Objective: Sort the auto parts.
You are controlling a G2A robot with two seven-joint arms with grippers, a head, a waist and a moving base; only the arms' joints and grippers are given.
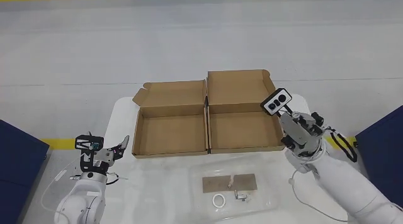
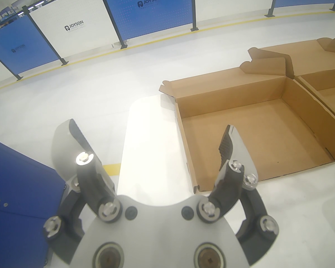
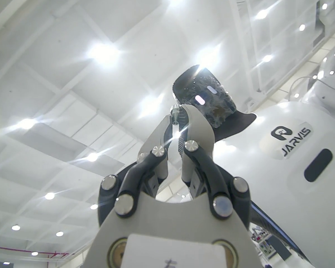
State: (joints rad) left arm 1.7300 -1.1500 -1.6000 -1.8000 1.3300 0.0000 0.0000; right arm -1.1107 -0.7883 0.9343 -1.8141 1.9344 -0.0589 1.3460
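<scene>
Left box [image 1: 170, 134] and right box [image 1: 244, 129] line the tabletop's [image 1: 151, 180] far edge, walls upright. Open strip runs between them and the near-edge tray [image 1: 269, 200].

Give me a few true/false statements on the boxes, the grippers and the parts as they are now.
1. Both cardboard boxes are empty. True.
2. The left gripper holds the white ring. False: its fingers are open and empty; the ring lies on the near side of the table, in front of the boxes.
3. The right gripper is shut on a small silver part. True.
4. The small silver part lies inside a box. False: the right gripper holds it up in the air.
</scene>
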